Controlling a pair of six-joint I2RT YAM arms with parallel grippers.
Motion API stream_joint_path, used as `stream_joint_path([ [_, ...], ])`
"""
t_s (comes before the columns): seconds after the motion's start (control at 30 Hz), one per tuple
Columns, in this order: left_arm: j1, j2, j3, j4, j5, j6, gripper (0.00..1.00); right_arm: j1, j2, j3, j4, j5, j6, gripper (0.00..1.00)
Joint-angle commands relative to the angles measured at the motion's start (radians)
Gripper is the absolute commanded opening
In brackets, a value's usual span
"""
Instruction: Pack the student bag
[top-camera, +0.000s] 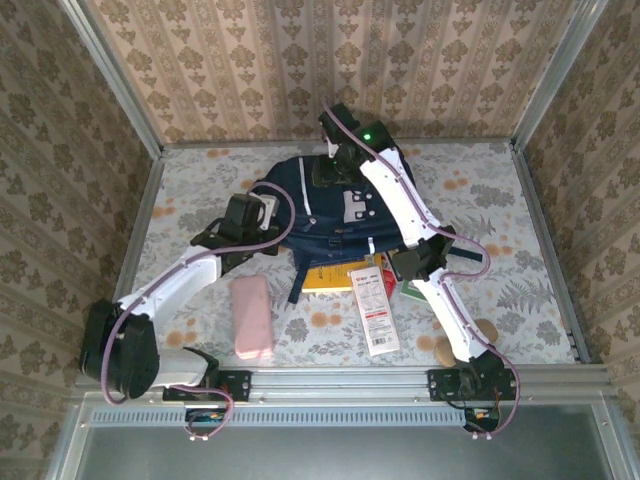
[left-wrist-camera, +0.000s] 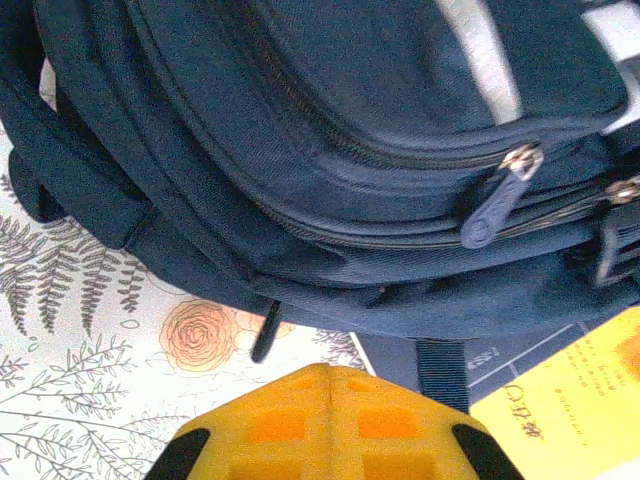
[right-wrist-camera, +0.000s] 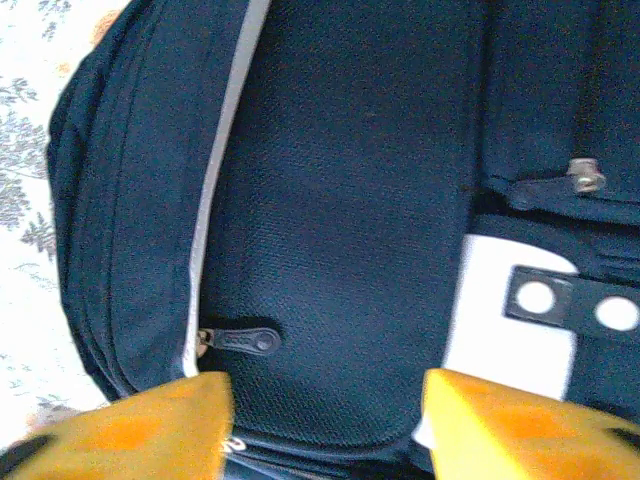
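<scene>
Floral surface (top-camera: 500, 200) holds the student bag (top-camera: 292, 205); I see my left end effector (left-wrist-camera: 330, 380) pinched together beside it, right end effector (right-wrist-camera: 325, 392) spread apart over it.

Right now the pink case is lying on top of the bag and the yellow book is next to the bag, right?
Not quite. The pink case lies on the table, off the bag, as the top view shows. The yellow book is next to the bag.

high rear overview of table (top-camera: 520, 230); wrist views close on the student bag (top-camera: 305, 200) (common to all)
</scene>
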Motion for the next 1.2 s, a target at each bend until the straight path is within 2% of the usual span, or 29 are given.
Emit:
stream_joint_path([
  [0.0,-0.019,-0.043,-0.03,-0.002,0.03,-0.043,0.0,0.027,-0.093,0.084,-0.051,0.146,-0.056,0.67],
  [0.23,-0.03,-0.062,-0.037,-0.003,0.005,-0.058,0.0,0.053,-0.235,-0.102,-0.047,0.31,-0.109,0.68],
  [0.43,-0.013,-0.043,-0.011,-0.045,-0.031,-0.077,0.0,0.057,-0.443,-0.448,-0.043,0.597,-0.163,0.68],
  [0.5,0.003,-0.009,0.007,-0.063,0.001,-0.075,0.08,0.053,-0.513,-0.574,-0.015,0.624,-0.168,0.68],
  [0.53,0.009,0.011,0.013,-0.066,0.021,-0.07,0.17,0.048,-0.561,-0.66,0.018,0.62,-0.172,0.68],
  [0.6,0.021,0.05,0.029,-0.069,0.078,-0.052,0.34,0.031,-0.658,-0.818,0.11,0.575,-0.18,0.67],
  [0.67,0.042,0.105,0.085,-0.114,0.169,0.0,0.42,0.006,-0.757,-0.973,0.227,0.466,-0.185,0.65],
  [0.8,0.111,0.161,0.185,-0.214,0.316,0.142,0.43,-0.069,-0.949,-1.287,0.48,0.183,-0.197,0.6],
  [0.87,0.129,0.169,0.197,-0.241,0.307,0.206,0.42,-0.109,-1.038,-1.431,0.603,0.067,-0.198,0.57],
  [1.0,0.135,0.144,0.099,-0.145,0.261,0.302,0.42,-0.162,-1.222,-1.698,0.862,-0.052,-0.157,0.5],
  [1.17,0.143,0.151,0.018,-0.055,0.266,0.407,0.46,-0.199,-1.328,-1.848,1.002,-0.115,-0.079,0.45],
])
